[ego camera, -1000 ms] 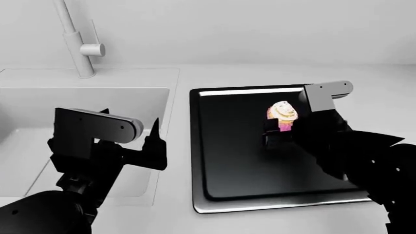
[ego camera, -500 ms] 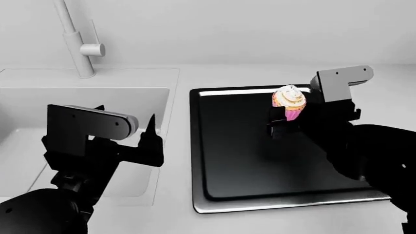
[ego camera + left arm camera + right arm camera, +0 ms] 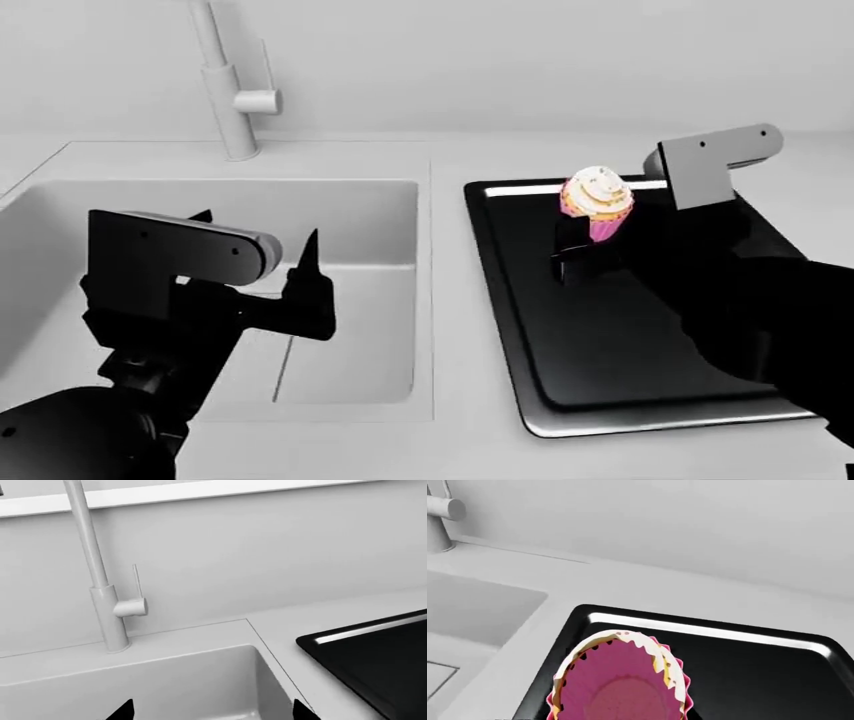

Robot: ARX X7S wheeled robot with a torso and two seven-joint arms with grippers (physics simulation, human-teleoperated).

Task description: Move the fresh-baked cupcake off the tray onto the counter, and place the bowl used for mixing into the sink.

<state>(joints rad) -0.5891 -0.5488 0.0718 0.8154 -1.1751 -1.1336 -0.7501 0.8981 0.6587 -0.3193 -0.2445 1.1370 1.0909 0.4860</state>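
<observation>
Right gripper [image 3: 583, 250] was clamped on the cupcake [image 3: 597, 203], grasping its pink wrapper and holding it lifted above the far part of the tray [image 3: 587, 350]; white swirled frosting was up, cake tilted slightly. In the right wrist view the cupcake [image 3: 620, 680] showed from below, pink ribbed base filling the near frame, with the tray [image 3: 760, 665] underneath it and not touching. Tray sat flat on the counter [image 3: 447, 440], just right of the sink [image 3: 360, 210], a narrow strip of counter between them. Left gripper [image 3: 254, 255] hung over the sink basin's near left part, fingers spread apart, holding nothing; one pointed fingertip [image 3: 310, 250] stood clear of the arm body. In the left wrist view only two dark fingertips [image 3: 123, 711] showed at the frame edge, wide apart, with the sink [image 3: 167, 680] between them, the faucet [image 3: 100, 580] standing at the sink's far edge against the wall, and a corner of the tray [image 3: 373, 655] to the right. Faucet [image 3: 230, 85] stood behind the sink's far rim in the head view. Drain cover [image 3: 340, 360] lay in the basin floor. Bowl was not seen in any view.
</observation>
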